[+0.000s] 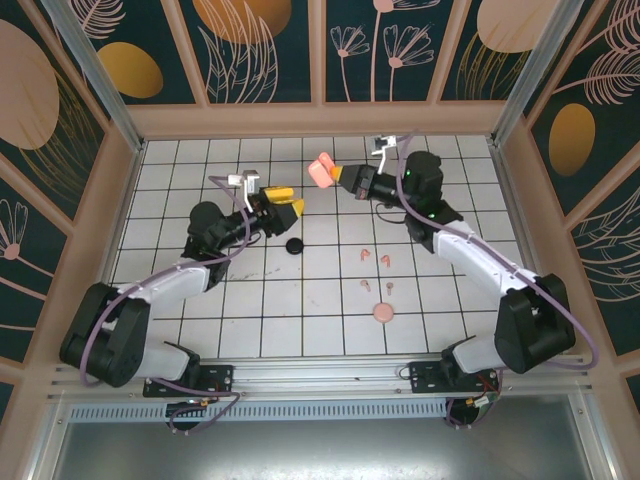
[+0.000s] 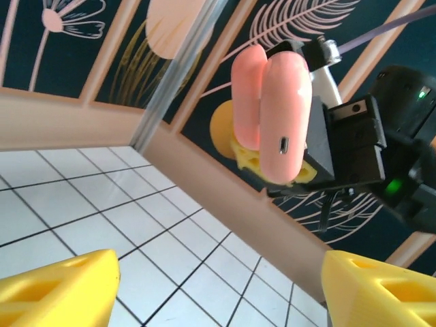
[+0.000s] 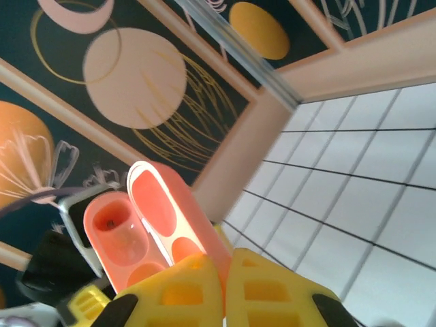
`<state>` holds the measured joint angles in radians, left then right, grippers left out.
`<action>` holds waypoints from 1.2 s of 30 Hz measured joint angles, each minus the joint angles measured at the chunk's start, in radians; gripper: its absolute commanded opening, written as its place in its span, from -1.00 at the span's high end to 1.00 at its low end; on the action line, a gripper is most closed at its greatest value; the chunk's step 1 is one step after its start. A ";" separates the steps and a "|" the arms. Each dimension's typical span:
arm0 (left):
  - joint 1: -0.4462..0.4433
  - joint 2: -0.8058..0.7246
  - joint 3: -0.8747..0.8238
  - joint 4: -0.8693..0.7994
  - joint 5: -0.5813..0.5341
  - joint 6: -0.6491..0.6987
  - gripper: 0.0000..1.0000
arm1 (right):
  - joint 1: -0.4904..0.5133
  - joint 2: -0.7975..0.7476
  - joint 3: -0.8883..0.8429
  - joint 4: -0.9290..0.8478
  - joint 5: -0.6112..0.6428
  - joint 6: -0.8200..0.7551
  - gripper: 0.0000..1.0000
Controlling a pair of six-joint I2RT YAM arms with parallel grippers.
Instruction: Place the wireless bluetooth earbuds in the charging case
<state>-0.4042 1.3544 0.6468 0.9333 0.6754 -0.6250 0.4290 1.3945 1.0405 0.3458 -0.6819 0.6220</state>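
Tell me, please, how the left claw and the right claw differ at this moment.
The left claw stands open; the right claw is shut. The left claw holds nothing, while the right claw grips the pink charging case, its lid open, raised above the tiles. Both have yellow fingers and point toward each other.

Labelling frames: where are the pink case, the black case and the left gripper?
pink case (image 2: pixel 279 95): left wrist view, shell above port.
black case (image 1: pixel 293 246): top external view, its centre.
left gripper (image 1: pixel 296 201): top external view, between fingertips.
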 measured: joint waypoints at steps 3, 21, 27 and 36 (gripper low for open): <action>0.013 -0.021 0.101 -0.198 0.028 0.139 -0.63 | -0.023 -0.005 0.095 -0.184 0.000 -0.134 0.99; 0.021 0.140 0.594 -1.073 0.375 0.698 -0.70 | -0.031 0.069 0.404 -0.871 0.000 -0.629 1.00; 0.022 0.180 0.643 -1.096 0.453 0.708 -0.67 | -0.018 0.069 0.416 -0.891 0.000 -0.644 1.00; 0.023 0.210 0.652 -1.093 0.498 0.687 -0.59 | 0.037 0.085 0.433 -0.893 0.004 -0.643 1.00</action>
<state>-0.3813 1.5642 1.2991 -0.1600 1.1732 0.0624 0.4664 1.4792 1.4738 -0.5468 -0.6781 -0.0208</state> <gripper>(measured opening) 0.810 0.058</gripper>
